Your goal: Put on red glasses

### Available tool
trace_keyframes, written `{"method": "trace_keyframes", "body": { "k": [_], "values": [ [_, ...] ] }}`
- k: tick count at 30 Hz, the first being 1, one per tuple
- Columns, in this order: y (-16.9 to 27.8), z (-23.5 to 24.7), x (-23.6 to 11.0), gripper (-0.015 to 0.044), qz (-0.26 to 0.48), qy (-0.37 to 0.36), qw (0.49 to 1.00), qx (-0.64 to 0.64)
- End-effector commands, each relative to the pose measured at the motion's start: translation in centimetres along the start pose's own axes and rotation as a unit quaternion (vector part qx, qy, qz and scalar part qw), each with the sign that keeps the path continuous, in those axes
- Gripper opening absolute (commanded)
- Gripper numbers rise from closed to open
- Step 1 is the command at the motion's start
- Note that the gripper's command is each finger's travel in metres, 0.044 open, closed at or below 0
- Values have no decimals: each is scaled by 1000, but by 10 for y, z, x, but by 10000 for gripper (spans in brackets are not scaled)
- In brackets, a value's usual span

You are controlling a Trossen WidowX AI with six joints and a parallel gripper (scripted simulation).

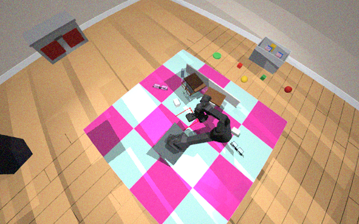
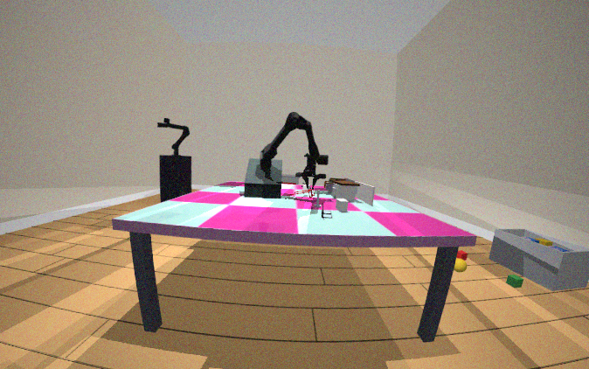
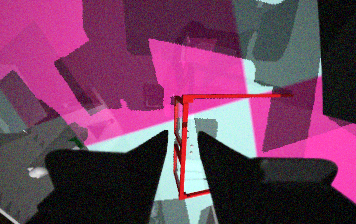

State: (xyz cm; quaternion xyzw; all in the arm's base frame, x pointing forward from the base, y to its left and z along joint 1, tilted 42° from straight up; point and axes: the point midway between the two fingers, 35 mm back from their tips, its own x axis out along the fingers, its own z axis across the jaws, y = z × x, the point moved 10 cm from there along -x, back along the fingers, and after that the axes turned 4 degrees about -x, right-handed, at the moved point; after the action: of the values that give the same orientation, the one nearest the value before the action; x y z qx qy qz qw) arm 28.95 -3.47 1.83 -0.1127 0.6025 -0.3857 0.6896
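Note:
The red glasses (image 1: 183,112) (image 2: 311,191) (image 3: 225,95) have thin frames and stand with their front upright and both temples reaching out to one side. My gripper (image 2: 311,187) (image 3: 183,135) is partly open, with one finger on each side of the glasses' front; in the wrist view a gap shows on both sides of the rim. In the top view the arm hides the fingertips. Two display heads with brown tops, one at the left (image 1: 194,83) and one at the right (image 1: 216,96), stand beyond the gripper. A small dark green patch (image 3: 76,142) shows at the left; which head it belongs to I cannot tell.
A low pale wall (image 1: 231,99) stands behind the heads. White blocks (image 1: 176,102) (image 1: 235,131) sit on the checkered table. Pinkish glasses (image 1: 160,87) lie at the left, dark glasses (image 1: 237,148) at the right. The arm's grey base (image 1: 166,148) is near the middle.

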Motion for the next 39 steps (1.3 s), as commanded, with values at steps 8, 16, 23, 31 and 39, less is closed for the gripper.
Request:
{"method": "trace_keyframes", "body": {
  "k": [8, 16, 23, 31, 39],
  "values": [
    [0, -3, 21, 140, -2, 4, 1000, -4],
    [-1, -4, 34, 140, -3, 4, 1000, -4],
    [-1, -2, 33, 114, -1, 2, 1000, -1],
    [-1, -2, 33, 41, -1, 2, 1000, -1],
    [-1, -2, 33, 0, -1, 2, 1000, -1]
  ]
}}
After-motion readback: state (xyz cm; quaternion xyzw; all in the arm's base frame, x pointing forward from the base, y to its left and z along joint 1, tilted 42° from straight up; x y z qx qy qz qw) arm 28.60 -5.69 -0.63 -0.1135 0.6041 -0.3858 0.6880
